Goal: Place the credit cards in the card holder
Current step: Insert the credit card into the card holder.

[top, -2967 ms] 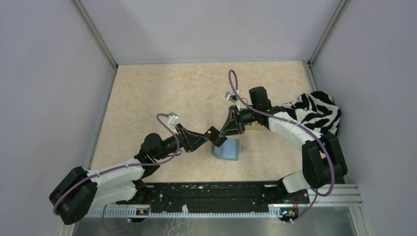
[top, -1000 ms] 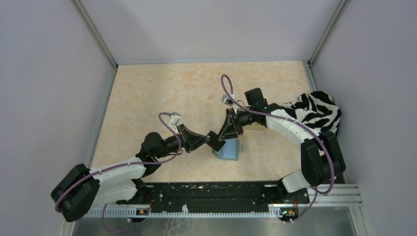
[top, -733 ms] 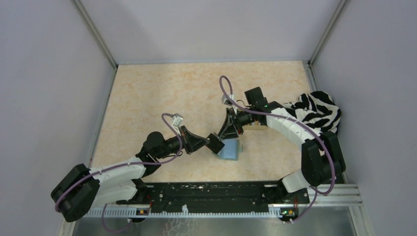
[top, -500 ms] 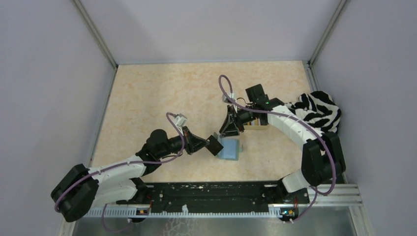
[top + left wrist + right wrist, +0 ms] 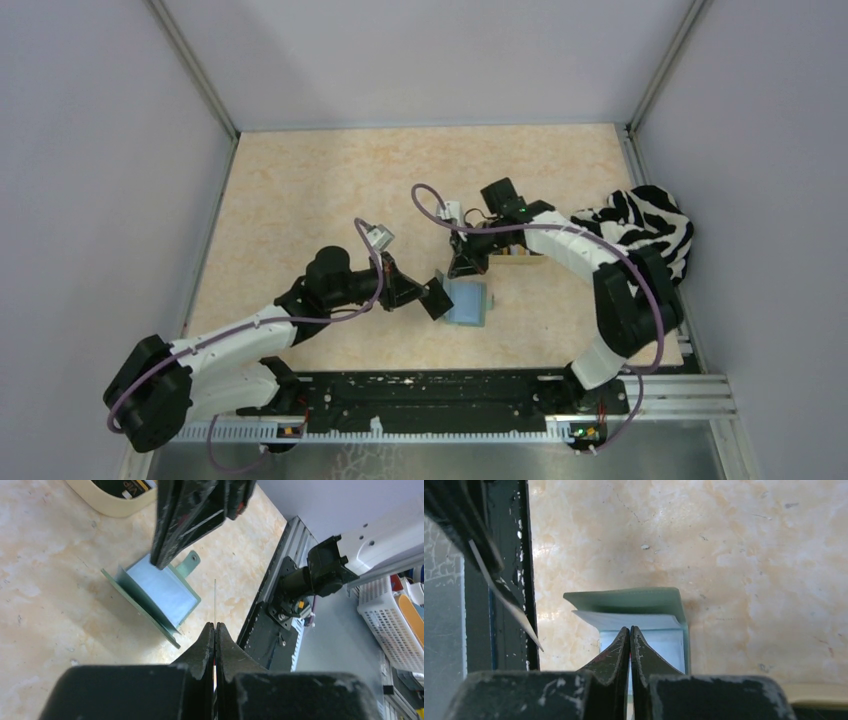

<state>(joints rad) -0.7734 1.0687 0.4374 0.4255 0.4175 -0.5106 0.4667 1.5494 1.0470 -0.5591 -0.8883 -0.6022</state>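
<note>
grey-green card holder (image 5: 634, 600) partly hidden by closed right gripper (image 5: 629, 629); left gripper (image 5: 215, 625) pinches edge-on card (image 5: 215, 600).

Card holder (image 5: 468, 303): pale grey-green, lt blue inside, lying open nr table ctr, one flap tilted up, small tab out to side. One dark card (image 5: 436, 297) pinched edge-on in left gripper (image 5: 215, 625), just beside holder, not inserted. Other cards (image 5: 131, 485), blk + yellow, in tan tray (image 5: 107, 507).

card holder (image 5: 467, 303): grey-green, blue inside | cloth (image 5: 655, 228): zebra-striped | table (image 5: 330, 190): beige marbled
</note>
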